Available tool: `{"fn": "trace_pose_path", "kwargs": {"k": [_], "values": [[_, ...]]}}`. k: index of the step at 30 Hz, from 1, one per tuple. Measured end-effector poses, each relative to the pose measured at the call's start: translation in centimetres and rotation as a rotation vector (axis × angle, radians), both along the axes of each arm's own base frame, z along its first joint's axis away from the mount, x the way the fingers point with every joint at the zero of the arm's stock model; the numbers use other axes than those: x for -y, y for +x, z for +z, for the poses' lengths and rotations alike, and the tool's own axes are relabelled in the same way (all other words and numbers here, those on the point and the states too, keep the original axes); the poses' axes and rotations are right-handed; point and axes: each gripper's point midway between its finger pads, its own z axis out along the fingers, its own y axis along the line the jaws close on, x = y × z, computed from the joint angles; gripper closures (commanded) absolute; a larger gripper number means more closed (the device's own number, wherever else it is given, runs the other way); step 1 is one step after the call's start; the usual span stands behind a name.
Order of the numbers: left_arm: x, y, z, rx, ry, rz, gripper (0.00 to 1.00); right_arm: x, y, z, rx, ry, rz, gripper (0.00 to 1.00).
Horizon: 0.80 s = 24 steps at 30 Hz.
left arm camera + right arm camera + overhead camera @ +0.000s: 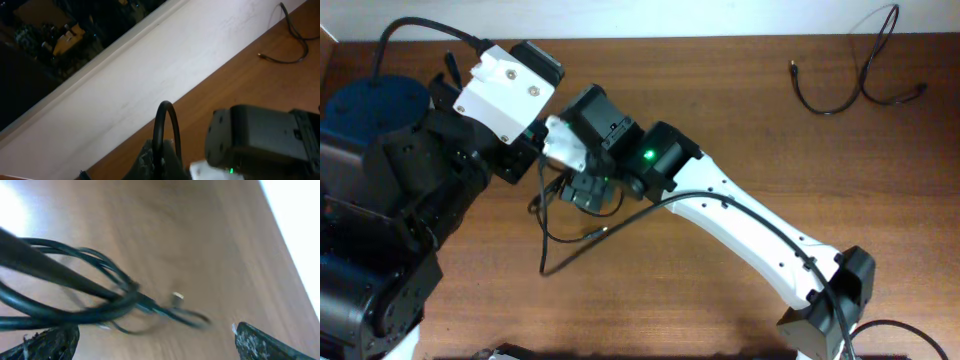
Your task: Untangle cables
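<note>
Overhead, two arms meet over the left half of the wooden table (pixel 750 130). The black left arm (pixel 390 200) comes in from the left edge. The white right arm (pixel 750 225) slants up from the lower right corner, with one green light (pixel 648 156) lit on its wrist.

Below the point where they meet sits one cable bundle (pixel 560 205) of thin black cords. One strand trails down toward the near edge, and one small metal plug (pixel 595 232) lies just beside the bundle. The cords in the bundle overlap too much to count.

The left wrist view shows the left gripper (pixel 157 161) pinched together on the bundle, with a single loop of cord (pixel 166 125) standing up out of its fingers.

In the right wrist view the right gripper (pixel 150 345) has its two fingertips (pixel 50 342) spread wide at the bottom corners, with nothing between them. The blurred bundle fills the left of this view, showing at least three strands. I cannot tell whether the fingertips touch it.

One separate cable (pixel 840 95) lies well apart in the far right corner, curved in open loops. Both of its plug ends rest on the wood.
</note>
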Motion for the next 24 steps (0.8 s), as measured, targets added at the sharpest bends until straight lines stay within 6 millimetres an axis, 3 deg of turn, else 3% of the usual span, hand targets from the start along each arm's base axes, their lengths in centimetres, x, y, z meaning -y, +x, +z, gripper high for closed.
{"fn": "trace_pose_path", "kwargs": {"k": [2,4,5,8,9,11,15,21,23,24], "values": [[-0.1,0.2,-0.2,-0.007,0.005,0.006,1.0,3.6,3.2,0.2,-0.007,0.001,-0.147,0.01],[0.2,0.9,-0.7,-0.024,0.011,0.006,1.0,10.7,8.0,2.3,0.004,0.056,-0.35,0.02],[0.4,1.5,-1.2,-0.04,0.016,0.006,1.0,15.4,9.7,4.8,0.032,0.108,-0.45,0.02],[1.4,3.9,-3.3,-0.108,0.035,-0.004,1.0,21.2,9.0,11.0,0.118,0.216,-0.543,0.02],[1.9,4.5,-4.0,-0.128,0.037,-0.015,0.01,22.5,8.0,12.7,0.14,0.235,-0.554,0.02],[2.4,5.2,-4.8,-0.153,0.044,-0.028,0.01,23.8,7.1,13.4,0.144,0.227,-0.562,0.02],[2.7,5.3,-5.2,-0.169,0.037,-0.038,0.01,24.3,7.3,11.9,0.106,0.186,-0.563,0.02],[2.3,3.5,-8.4,-0.317,0.059,-0.044,0.01,24.3,7.1,11.7,0.099,0.173,-0.553,0.01],[1.5,4.9,-8.3,-0.292,0.026,0.051,0.01,24.4,6.8,11.3,0.085,0.163,-0.553,0.02],[0.0,5.8,-8.5,-0.283,0.0,0.172,0.01,24.5,6.6,11.1,0.073,0.154,-0.553,0.01]]}}
